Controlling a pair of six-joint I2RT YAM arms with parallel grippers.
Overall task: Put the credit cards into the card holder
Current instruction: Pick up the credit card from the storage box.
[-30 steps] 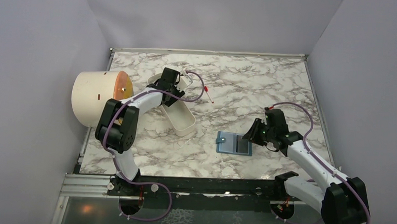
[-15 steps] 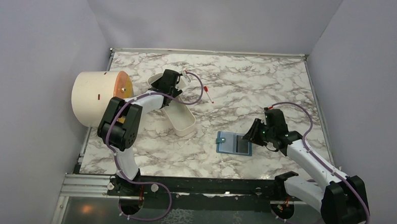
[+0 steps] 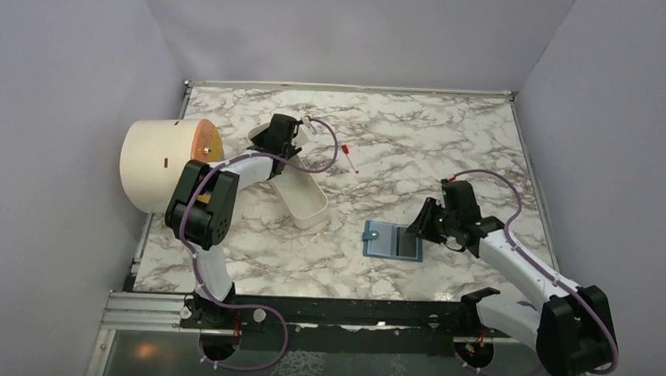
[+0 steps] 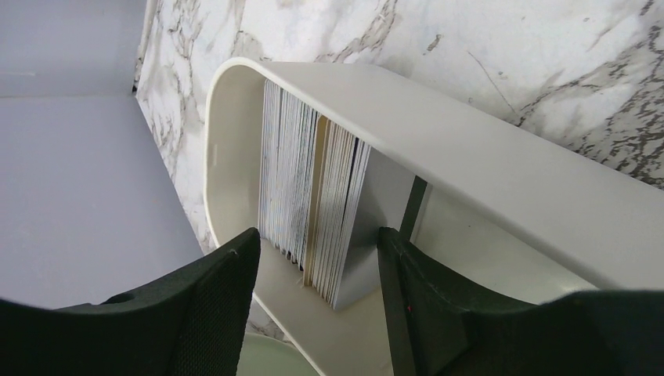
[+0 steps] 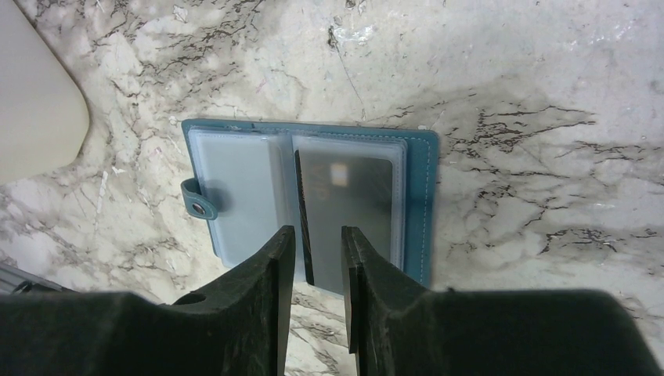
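The teal card holder [image 5: 420,196] lies open on the marble [image 3: 393,240]. A dark grey credit card [image 5: 352,205] with a pale band shows in its right clear pocket. A thin dark edge [image 5: 301,204] stands up at the fold. My right gripper [image 5: 317,243] hovers over the holder, its fingers a narrow gap apart on either side of the thin dark edge and not pressing it. Above the far end of the white oval tray [image 4: 470,149], my left gripper [image 4: 317,262] is open. A stack of credit cards [image 4: 313,188] stands on edge in the tray, just ahead of its fingertips.
A big cream cylinder [image 3: 157,165] with a round orange face lies left of the tray [image 3: 305,197]. A thin white stick with red tips [image 3: 351,159] lies mid-table. Grey walls close in the table on three sides.
The left gripper has shifted a little left over the tray's far end and its fingers have drawn in slightly. The right arm has barely moved.
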